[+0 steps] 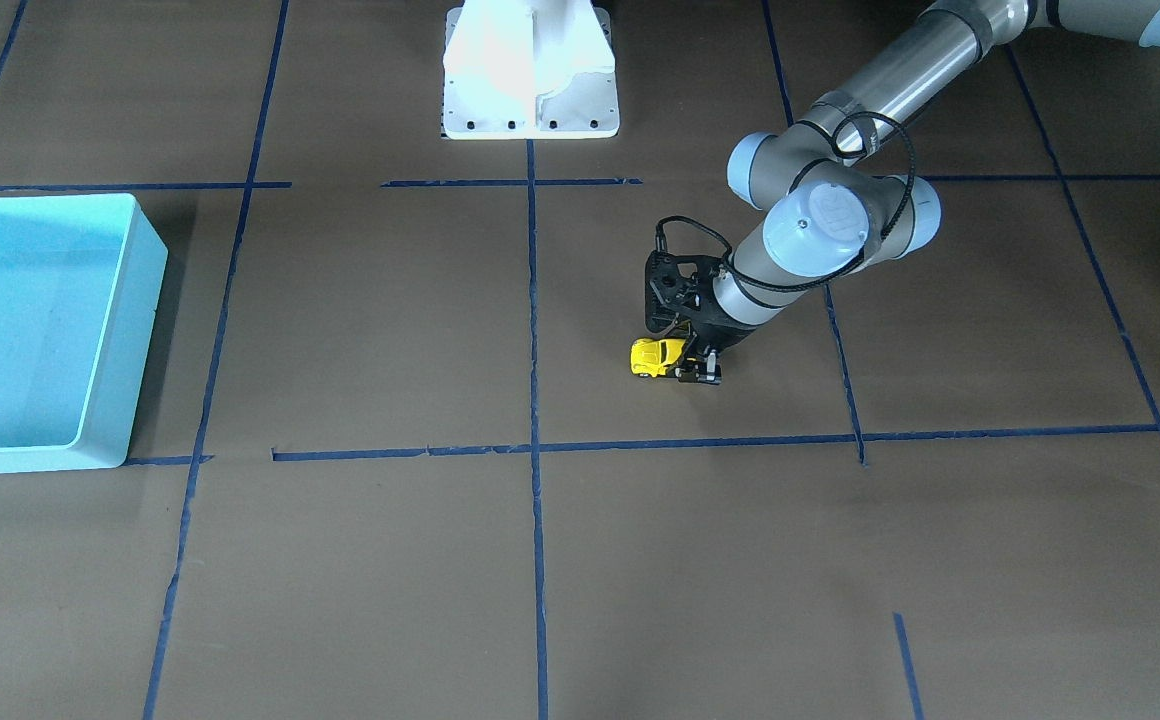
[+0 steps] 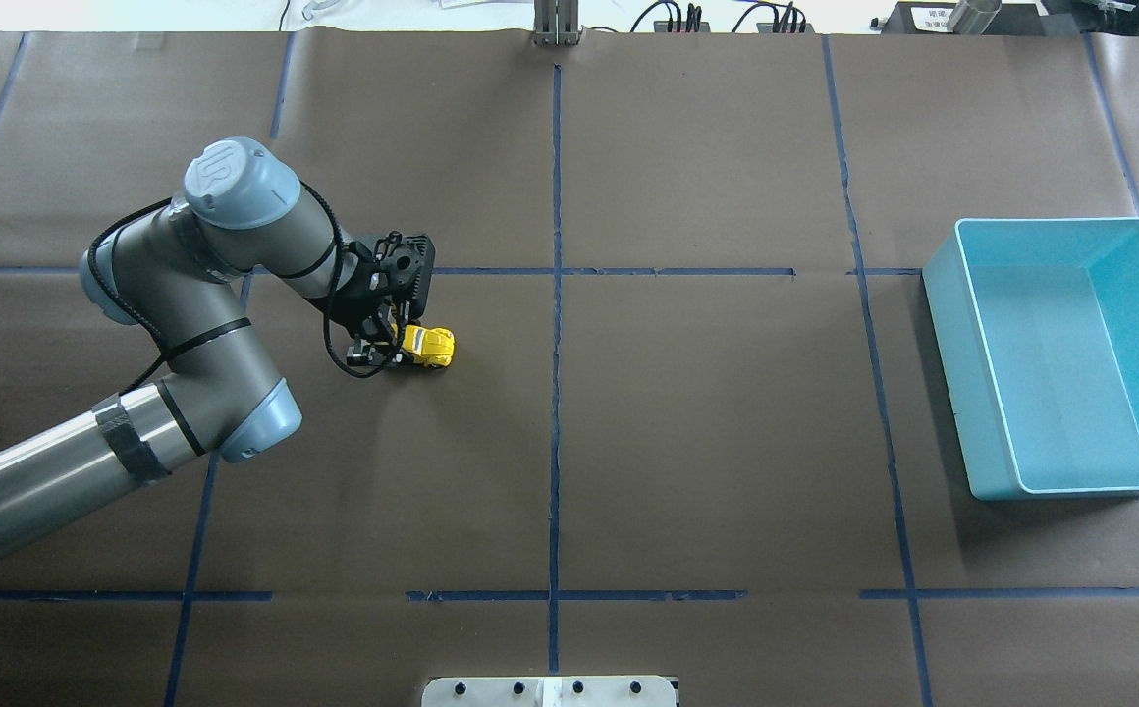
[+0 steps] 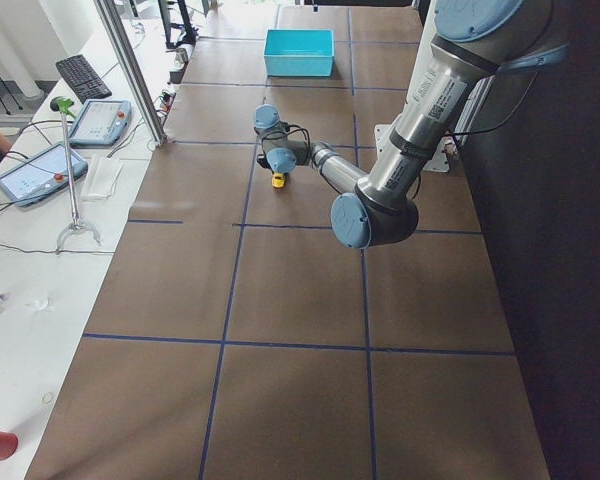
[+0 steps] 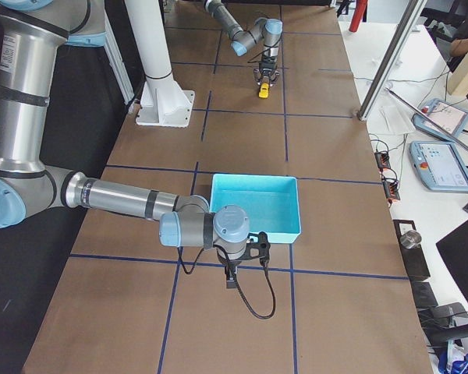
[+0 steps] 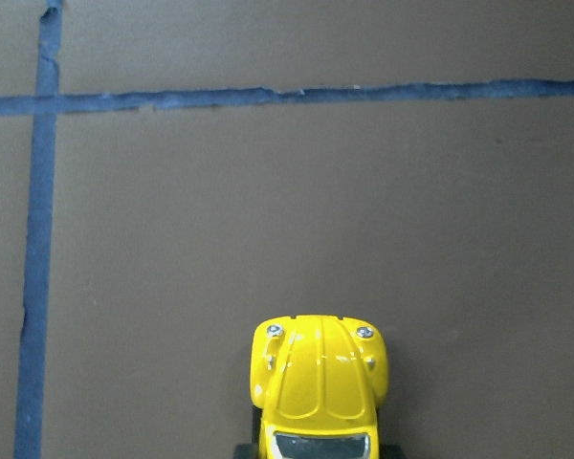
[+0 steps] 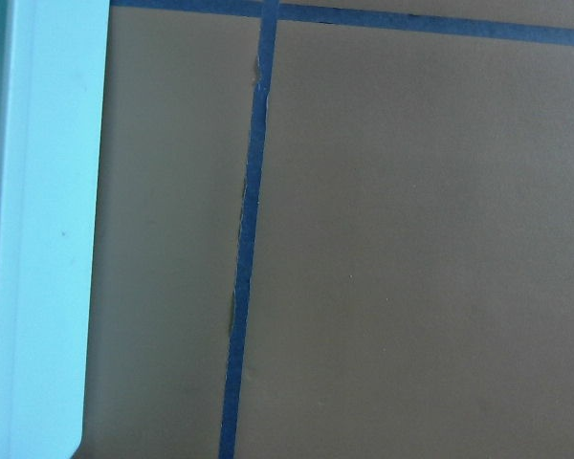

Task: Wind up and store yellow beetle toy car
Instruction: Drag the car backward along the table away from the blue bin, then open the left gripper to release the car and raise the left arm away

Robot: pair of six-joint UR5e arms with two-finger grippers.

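**Left gripper at the toy car's tail, bin well apart on the right**

Seen from the table's right end, the right gripper comes first, hanging low over the brown paper of the table. No view shows its fingers clearly, so I cannot tell whether they are open or closed. Just beyond it stands the light blue bin. The right wrist camera shows the bin's pale wall along its left edge, with a blue tape line running beside it.

Further along stands the white robot pedestal.

Farthest off, on the robot's left half of the table, the yellow beetle toy car sits on the paper, well apart from the bin. The left gripper is tilted down at the car's rear end, and the car's nose points away from it, toward the table's middle. The left wrist camera shows only the hood and windscreen at the bottom of its frame. The fingers flank the tail, but their contact with the car is hidden, so I cannot tell whether they grip it.
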